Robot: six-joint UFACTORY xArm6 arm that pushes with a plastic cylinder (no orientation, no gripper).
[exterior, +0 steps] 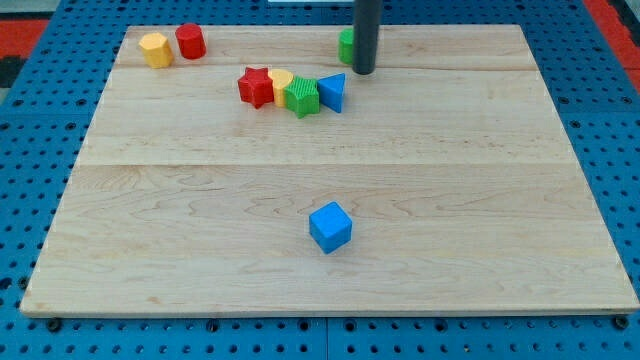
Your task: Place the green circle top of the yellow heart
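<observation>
Up near the view's top edge of the wooden board (pixel 330 200), my tip (pixel 364 72) rests on the surface, with the dark rod rising straight out of the frame above it. I carry no jaws, only this rod, so nothing about me is spread or pinching anything. The green circle (pixel 346 46) sits just to the view's left of my rod and slightly behind it, touching or nearly touching; the rod hides its right part, so I cannot tell which.

Below my tip and to the view's left lies a tight row of four blocks. Nearest to me is the blue triangle (pixel 333 92), just down and left of the tip. Pressed against it on its left is the green star (pixel 302 97). Next comes the yellow heart (pixel 281 81), partly hidden between the green star and the red star (pixel 256 87), which ends the row farthest from me.

Well away from my tip, toward the view's top left corner, stand the red cylinder (pixel 190 41) and, beside it on the far side, the yellow hexagon (pixel 155 49); the two look to be touching or almost so.

Far below my tip, toward the view's bottom and a little left, the blue cube (pixel 330 226) sits alone.
</observation>
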